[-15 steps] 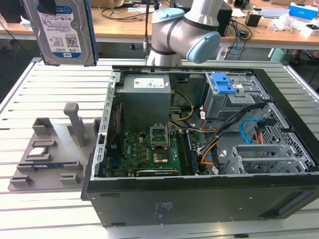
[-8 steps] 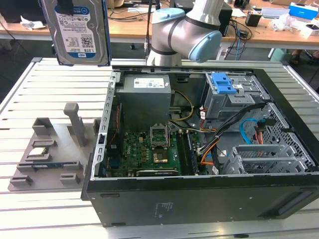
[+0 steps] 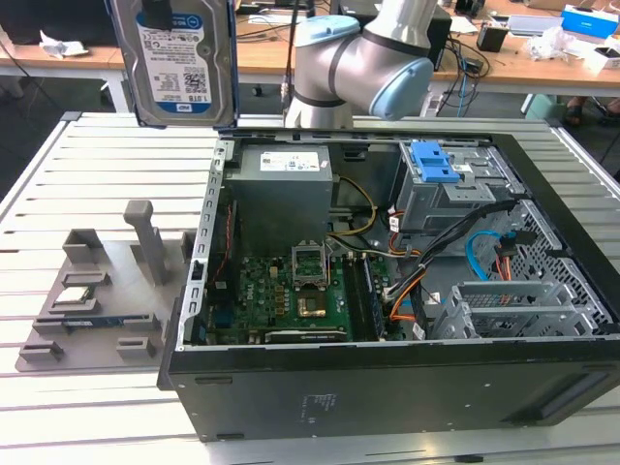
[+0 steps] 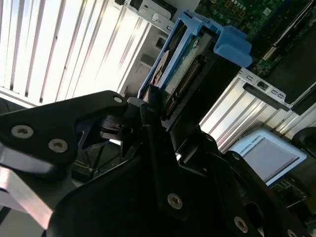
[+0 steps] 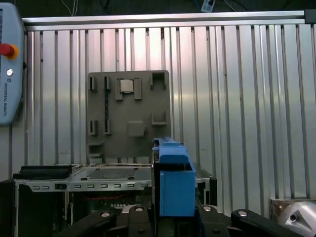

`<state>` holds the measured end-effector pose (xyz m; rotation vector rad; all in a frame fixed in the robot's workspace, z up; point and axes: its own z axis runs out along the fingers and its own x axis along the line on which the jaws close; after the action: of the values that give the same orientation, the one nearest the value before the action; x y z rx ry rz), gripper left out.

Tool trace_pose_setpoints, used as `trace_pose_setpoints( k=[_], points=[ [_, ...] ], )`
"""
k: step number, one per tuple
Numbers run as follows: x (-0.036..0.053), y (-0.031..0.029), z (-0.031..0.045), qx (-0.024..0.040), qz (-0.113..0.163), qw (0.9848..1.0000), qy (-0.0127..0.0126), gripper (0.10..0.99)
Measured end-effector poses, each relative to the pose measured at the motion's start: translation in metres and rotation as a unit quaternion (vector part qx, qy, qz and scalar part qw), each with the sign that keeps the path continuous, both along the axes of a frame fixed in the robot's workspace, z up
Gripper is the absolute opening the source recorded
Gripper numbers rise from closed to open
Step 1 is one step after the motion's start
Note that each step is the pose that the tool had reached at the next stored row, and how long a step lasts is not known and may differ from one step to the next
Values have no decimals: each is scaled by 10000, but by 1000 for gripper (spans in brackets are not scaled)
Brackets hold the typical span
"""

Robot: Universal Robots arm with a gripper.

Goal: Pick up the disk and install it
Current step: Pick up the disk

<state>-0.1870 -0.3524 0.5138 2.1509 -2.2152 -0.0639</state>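
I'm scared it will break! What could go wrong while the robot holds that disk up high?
The gripper holds the disk by one end, high above the slatted table, so it might slip and fall. Loose cables lie inside the open computer case, so the disk could catch on them going in.

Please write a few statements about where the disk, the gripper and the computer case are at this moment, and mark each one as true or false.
1. The gripper is closed on the disk. True.
2. The disk already sits inside the computer case. False: it hangs in the air, outside the case.
3. The computer case lies open, with its motherboard exposed. True.
4. The grey fixture lies at the exterior view's right of the case. False: it lies at the exterior view's left.
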Motion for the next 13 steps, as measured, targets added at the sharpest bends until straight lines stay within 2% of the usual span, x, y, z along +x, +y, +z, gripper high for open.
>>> trace_pose_setpoints(
  k=[13],
  points=[
    [485,0,0,0,0,10000,27,361]
  ],
)
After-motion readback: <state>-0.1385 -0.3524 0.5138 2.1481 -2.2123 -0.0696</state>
